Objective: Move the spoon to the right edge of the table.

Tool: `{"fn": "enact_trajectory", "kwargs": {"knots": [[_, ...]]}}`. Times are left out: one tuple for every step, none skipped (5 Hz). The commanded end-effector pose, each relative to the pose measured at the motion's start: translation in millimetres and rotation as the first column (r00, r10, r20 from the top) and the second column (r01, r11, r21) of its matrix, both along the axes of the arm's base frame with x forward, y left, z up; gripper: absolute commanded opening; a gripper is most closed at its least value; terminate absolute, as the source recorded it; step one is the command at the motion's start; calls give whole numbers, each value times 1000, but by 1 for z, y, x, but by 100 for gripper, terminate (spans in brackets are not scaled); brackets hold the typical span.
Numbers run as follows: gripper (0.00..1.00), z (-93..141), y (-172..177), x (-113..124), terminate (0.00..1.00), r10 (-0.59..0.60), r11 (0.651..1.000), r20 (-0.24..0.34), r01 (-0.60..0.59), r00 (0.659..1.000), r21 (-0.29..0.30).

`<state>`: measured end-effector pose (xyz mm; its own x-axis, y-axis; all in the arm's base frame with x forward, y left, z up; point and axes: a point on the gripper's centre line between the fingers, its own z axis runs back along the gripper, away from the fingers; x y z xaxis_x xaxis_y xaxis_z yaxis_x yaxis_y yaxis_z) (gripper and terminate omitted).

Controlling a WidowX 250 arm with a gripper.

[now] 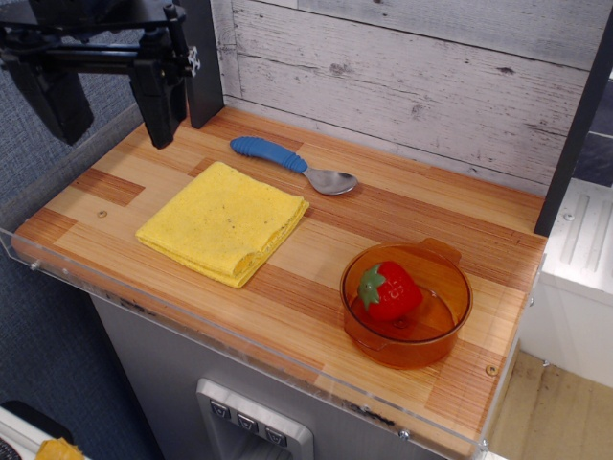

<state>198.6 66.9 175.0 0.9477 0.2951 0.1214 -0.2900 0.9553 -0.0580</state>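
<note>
The spoon [290,164] lies flat near the back of the wooden table [402,216]. Its ridged blue handle points left and its silver bowl points right. My black gripper [110,107] hangs above the table's back left corner, up and to the left of the spoon's handle. Its two fingers stand wide apart and hold nothing.
A folded yellow cloth [224,222] lies just in front of the spoon. An orange transparent bowl [442,328] holding a red toy strawberry [389,290] stands at the front right. A clear acrylic rim [239,347] edges the table. A grey plank wall [412,86] stands behind it.
</note>
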Motion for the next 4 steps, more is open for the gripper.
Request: {"fn": "enact_trajectory", "kwargs": {"knots": [[100, 0, 0, 0, 0, 0, 1000, 0, 0, 1000, 0], [100, -9, 7, 20, 0, 247, 969, 0, -247, 969, -13], [100, -15, 19, 48, 0, 462, 886, 7, -462, 887, -34], [100, -27, 29, 77, 0, 618, 785, -4, -618, 786, -43]]}}
